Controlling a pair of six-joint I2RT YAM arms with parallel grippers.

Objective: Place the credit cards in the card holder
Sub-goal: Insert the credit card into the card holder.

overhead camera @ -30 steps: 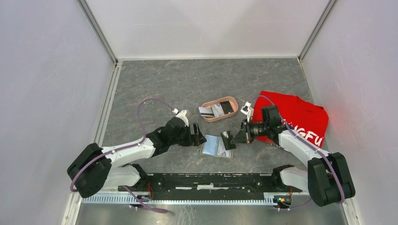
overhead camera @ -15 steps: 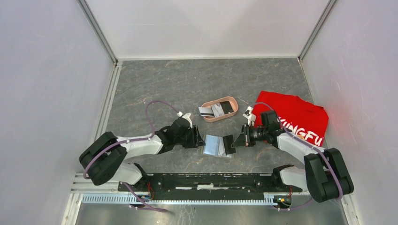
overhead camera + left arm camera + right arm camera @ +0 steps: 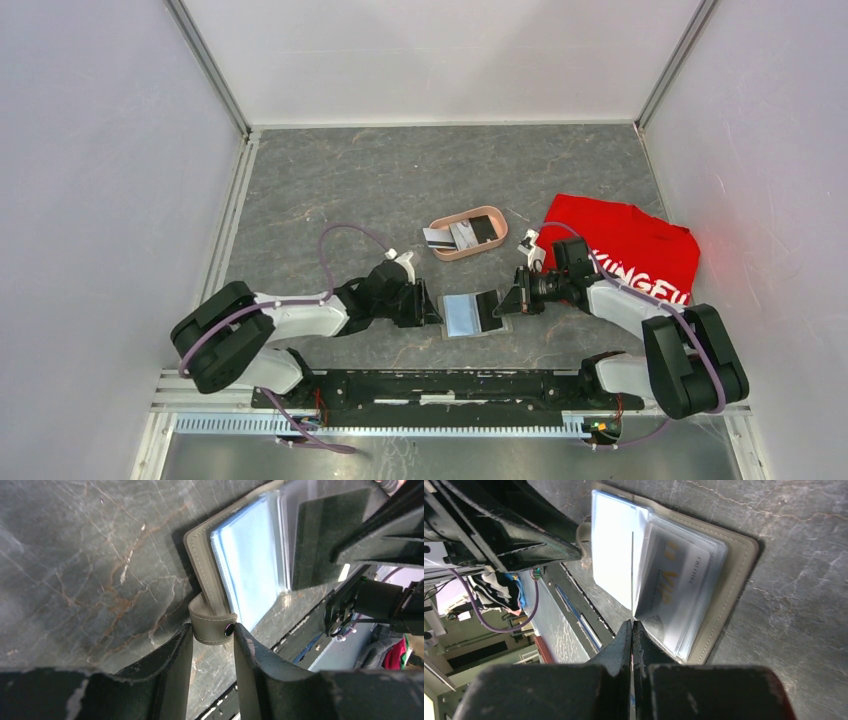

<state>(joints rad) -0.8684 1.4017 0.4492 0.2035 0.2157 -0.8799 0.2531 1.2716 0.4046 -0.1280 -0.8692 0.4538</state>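
Two arms reach in low from the bottom corners of the top view, their elbows bent and their wrists close to the grey marble-like table, and they meet at the lower centre. There lies one card holder – a flat olive-grey wallet with stitched edges, open on the table.

The left gripper comes from the left. Its two dark fingers stand on both sides of the wallet's short closing strap with its small stud, and they touch it, so the strap is pinched. The right gripper comes from the right; its fingers are pressed together on the edge of one thin black card, which is held over the right half of the wallet. Under the sleeves I see one pale card with gold letters "VIP".

Farther up, just above the wallet, is one pink oval tray. It holds the loose credit cards – I count three, whitish and dark, lying flat side by side. To the right lies one red shirt, soft and crumpled, with white letters.
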